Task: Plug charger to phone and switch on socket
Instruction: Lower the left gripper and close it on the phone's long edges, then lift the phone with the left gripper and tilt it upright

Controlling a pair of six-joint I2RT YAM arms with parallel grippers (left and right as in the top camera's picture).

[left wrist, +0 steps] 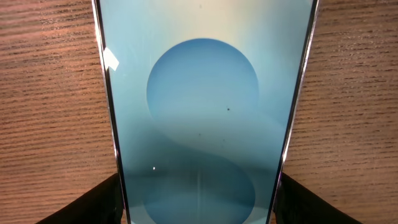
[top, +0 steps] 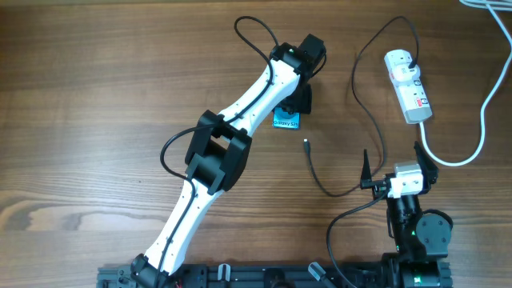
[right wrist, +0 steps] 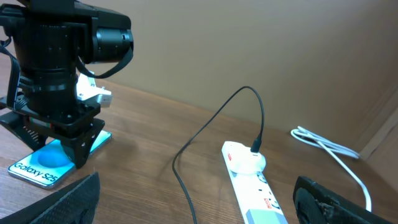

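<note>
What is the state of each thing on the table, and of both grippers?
phone, screen lit, flat on the table
charger, tip loose on the table, not in the phone
socket, charger plugged in, switch unreadable
left gripper, part open around the phone's edges
right gripper, open, empty

teal phone (top: 286, 122) lies flat, black charger (top: 306, 145) tip loose near it, white socket (top: 408, 86) well apart.

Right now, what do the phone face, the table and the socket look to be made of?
The phone looks like glossy glass: a sharp glint, thin metallic-looking rim. The table is wood or wood-look laminate, matte, with streaked grain. The socket seems smooth white moulded plastic, slightly shiny.
</note>
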